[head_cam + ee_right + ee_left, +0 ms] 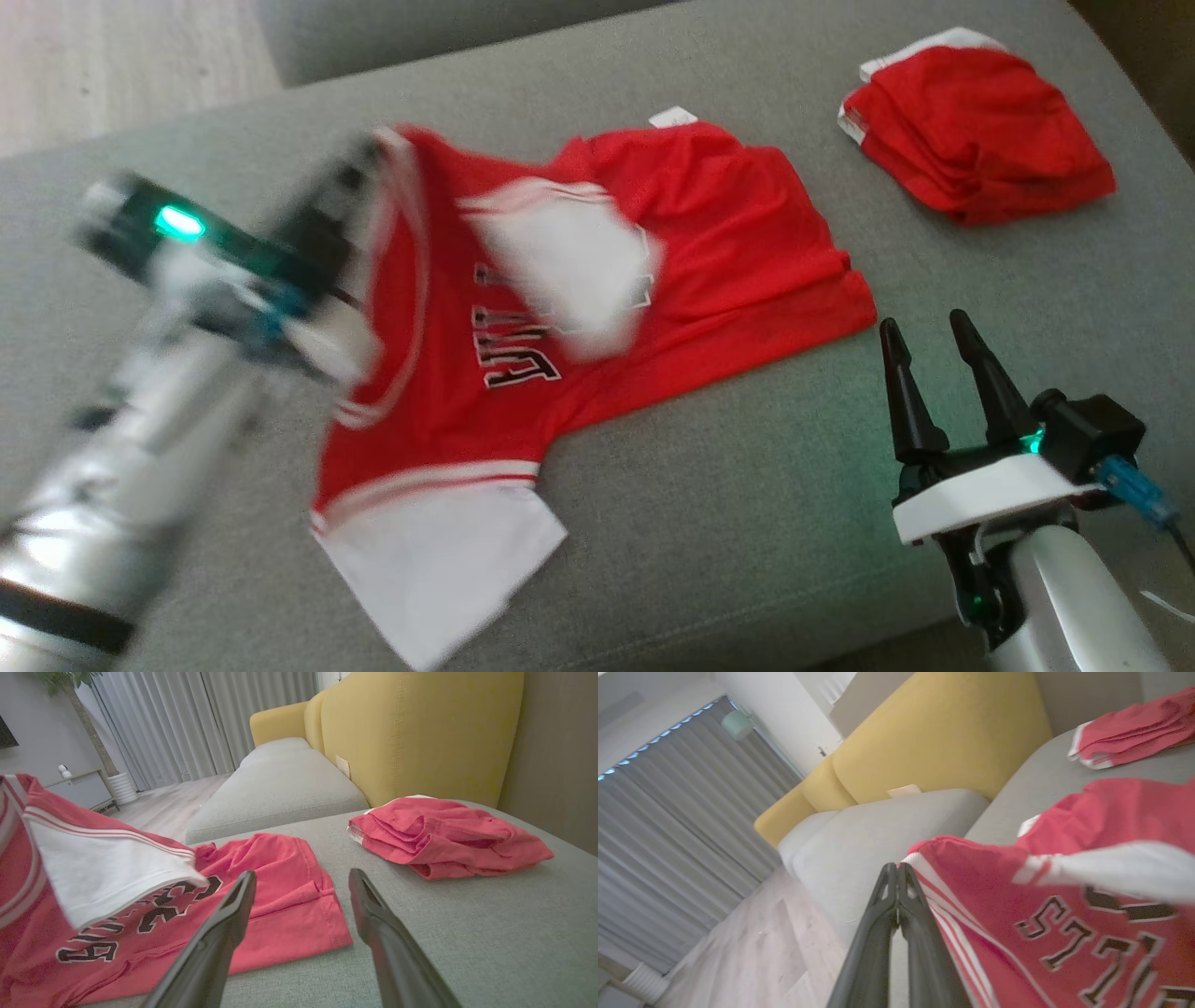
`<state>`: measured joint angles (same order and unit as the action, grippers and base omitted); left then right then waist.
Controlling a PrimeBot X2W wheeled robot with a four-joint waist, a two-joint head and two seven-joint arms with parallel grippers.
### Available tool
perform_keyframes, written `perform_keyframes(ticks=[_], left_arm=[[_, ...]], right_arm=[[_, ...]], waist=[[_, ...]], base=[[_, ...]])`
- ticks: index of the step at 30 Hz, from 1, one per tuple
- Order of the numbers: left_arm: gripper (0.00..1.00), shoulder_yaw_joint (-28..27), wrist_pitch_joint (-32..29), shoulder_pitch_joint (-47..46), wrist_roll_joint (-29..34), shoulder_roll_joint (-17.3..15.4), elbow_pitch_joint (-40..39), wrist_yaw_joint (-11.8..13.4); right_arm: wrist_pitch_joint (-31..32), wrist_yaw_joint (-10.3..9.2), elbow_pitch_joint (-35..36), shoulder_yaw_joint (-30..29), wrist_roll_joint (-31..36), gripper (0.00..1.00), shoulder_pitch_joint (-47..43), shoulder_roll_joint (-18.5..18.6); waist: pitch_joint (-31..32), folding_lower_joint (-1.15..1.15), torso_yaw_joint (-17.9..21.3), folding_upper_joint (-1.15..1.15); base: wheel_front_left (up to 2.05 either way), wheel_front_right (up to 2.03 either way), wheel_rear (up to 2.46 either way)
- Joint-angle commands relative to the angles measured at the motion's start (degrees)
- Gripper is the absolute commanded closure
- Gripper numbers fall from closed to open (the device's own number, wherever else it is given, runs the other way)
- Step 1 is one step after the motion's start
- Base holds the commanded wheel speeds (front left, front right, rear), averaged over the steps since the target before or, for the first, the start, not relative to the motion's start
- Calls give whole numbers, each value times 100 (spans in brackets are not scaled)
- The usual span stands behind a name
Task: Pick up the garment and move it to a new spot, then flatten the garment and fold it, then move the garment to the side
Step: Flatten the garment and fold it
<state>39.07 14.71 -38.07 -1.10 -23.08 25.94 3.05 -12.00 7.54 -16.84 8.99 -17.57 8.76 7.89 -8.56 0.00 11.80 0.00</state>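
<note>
The garment (728, 233) is a red jersey with white sleeves and black lettering, spread on the grey sofa seat (747, 485). My left gripper (369, 154) is blurred at the jersey's upper left corner. In the left wrist view the left gripper (896, 872) has its fingers pressed together at the striped edge of the garment (994, 891), and that side is raised off the seat. A white sleeve hangs over the lettering on the garment (280, 896) in the right wrist view. My right gripper (929, 341) stands open just right of the hem, its fingers (233, 905) apart and holding nothing.
A second red cloth (980, 140), folded, lies at the back right of the seat. A yellow backrest (420, 732) rises behind it. Wooden floor (121, 65) lies beyond the seat's far left edge. Grey curtains (668, 826) hang further off.
</note>
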Motion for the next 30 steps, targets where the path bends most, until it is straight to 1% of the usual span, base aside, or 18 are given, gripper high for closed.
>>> perform_keyframes(ticks=[1,3,6,9,11,12,13,15,18,20,23,25,28,29,30], left_arm=[[100,-337,29,-400,-8,-319,-159,12],[100,-496,29,-630,9,-622,-90,-30],[100,-698,29,-988,20,-944,51,-68],[100,-854,29,-1347,82,-1220,258,-45],[100,-955,29,-1490,81,-1328,508,34],[72,-1008,29,-1505,33,-1349,720,56],[0,-1052,29,-1512,-19,-1343,940,79],[0,-1137,29,-1510,-146,-1258,1098,120],[0,-1224,29,-1260,-334,-1094,1179,199],[0,-1306,29,-970,-462,-986,1017,306],[0,-1571,29,-334,-781,-746,476,532],[0,-1736,29,227,-1020,-504,22,632],[0,-1886,29,1175,-1340,-71,-576,707],[0,-1926,29,1792,-1519,226,-839,745],[0,-1936,29,2056,-1589,358,-906,755]], right_arm=[[-29,-5,208,112,38,0,92,5],[-33,-5,221,123,52,0,136,-20],[-31,-5,237,142,76,0,206,-51],[-53,-5,251,122,106,0,262,-65],[-78,-5,254,105,120,0,283,-83],[-90,-5,251,104,127,0,287,-96],[-102,-5,243,99,131,0,283,-108],[-125,-5,234,54,134,0,256,-134],[-158,-5,200,-20,160,0,174,-176],[-177,-5,168,-49,169,0,126,-203],[-201,-5,125,-109,169,0,50,-224],[-214,-5,84,-141,170,0,-21,-223],[-230,-5,11,-154,144,0,-132,-217],[-236,-5,-27,-126,113,0,-177,-219],[-239,-5,-47,-107,96,0,-186,-218]], waist=[[-123,0,92,0],[-267,0,189,0],[-503,0,354,0],[-721,0,499,0],[-818,0,568,0],[-845,0,598,0],[-855,0,614,0],[-869,0,606,0],[-813,0,496,0],[-738,0,381,0],[-584,0,129,0],[-451,0,-89,0],[-230,0,-422,0],[-90,0,-611,0],[-18,0,-692,0]], base=[[0,0,0],[0,0,0],[0,0,0],[0,0,0],[0,0,0],[0,0,0],[0,0,0],[0,0,0],[0,0,0],[0,0,0],[0,0,0],[0,0,0],[0,0,0],[0,0,0],[0,0,0]])
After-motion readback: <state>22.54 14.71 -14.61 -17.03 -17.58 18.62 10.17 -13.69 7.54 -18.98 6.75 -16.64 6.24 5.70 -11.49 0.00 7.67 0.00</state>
